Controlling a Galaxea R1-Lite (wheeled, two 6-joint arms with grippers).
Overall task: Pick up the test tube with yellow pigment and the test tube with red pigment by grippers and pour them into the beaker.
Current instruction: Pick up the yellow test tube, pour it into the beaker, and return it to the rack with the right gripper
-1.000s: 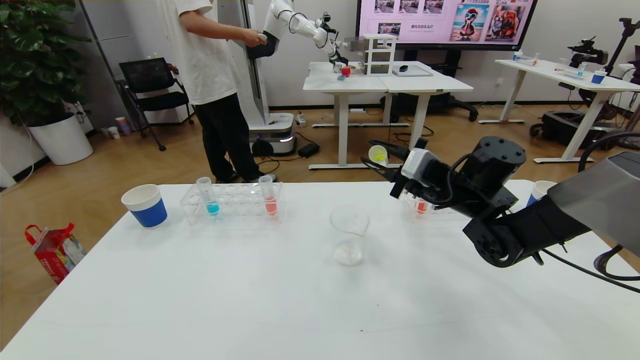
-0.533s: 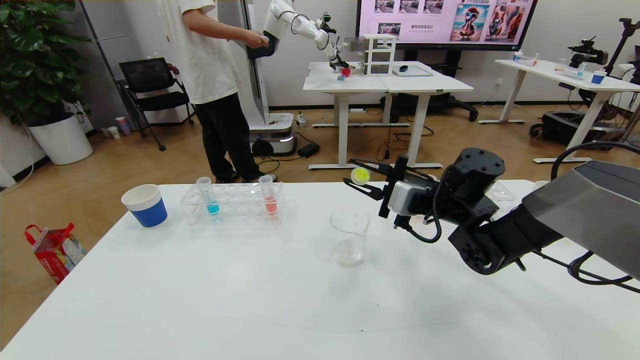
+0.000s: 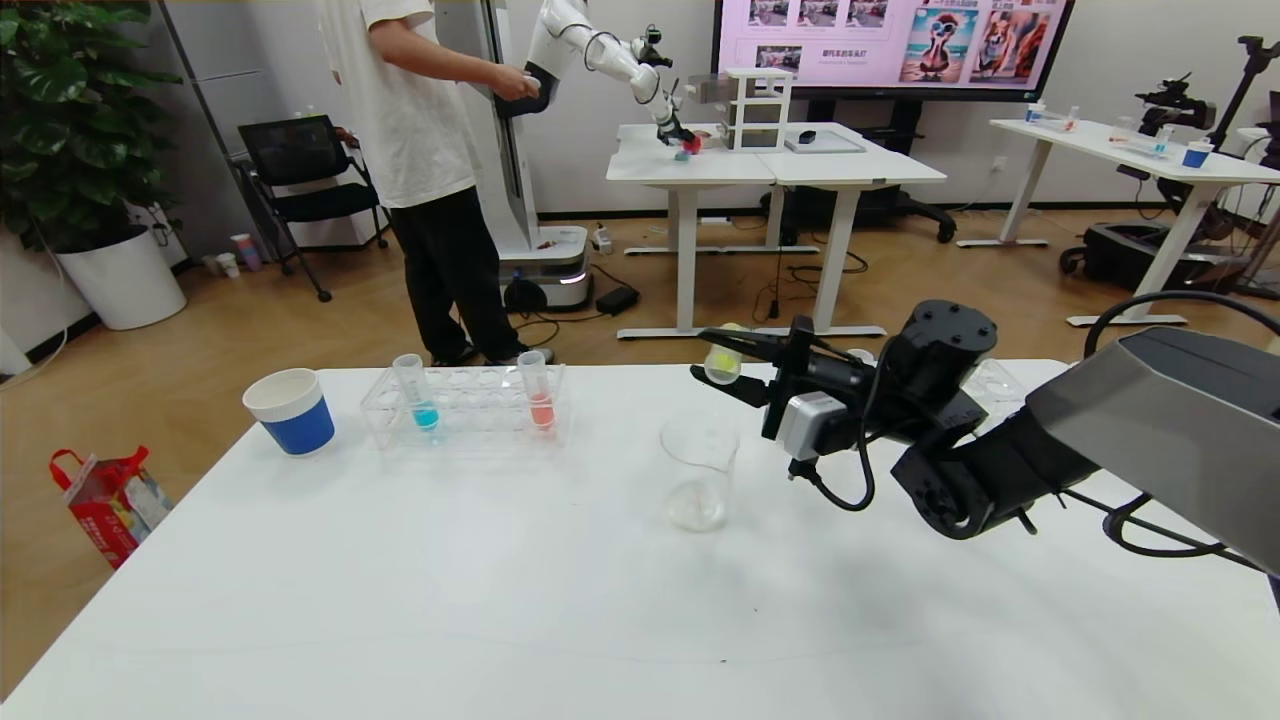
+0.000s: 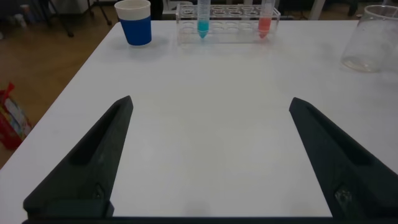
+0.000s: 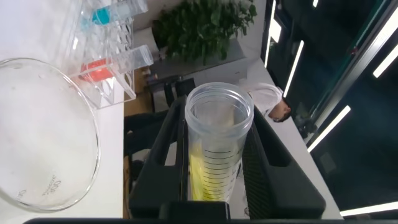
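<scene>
Yellow liquid runs along the lower wall of the test tube with yellow pigment [image 5: 214, 149] in my right wrist view, which also shows the right tool [image 5: 214, 165] clenched on that tube, one black finger on each side. From the head camera I get what the wrist camera cannot: the tube [image 3: 722, 362] lies nearly level in the right tool [image 3: 728, 364], raised above the white worktop [image 3: 500, 600], up and just right of the beaker [image 3: 698, 472]. The beaker rim [image 5: 43, 134] fills a corner of the right wrist view, with the rack [image 5: 102, 74] behind it.

Only my left wrist view shows the left tool [image 4: 211, 155]; it is released, fingers spread wide over bare worktop. Far across stand the rack [image 4: 227, 28], holding the blue tube [image 4: 203, 18] and the test tube with red pigment [image 4: 265, 17], and a blue paper cup [image 4: 135, 22].
</scene>
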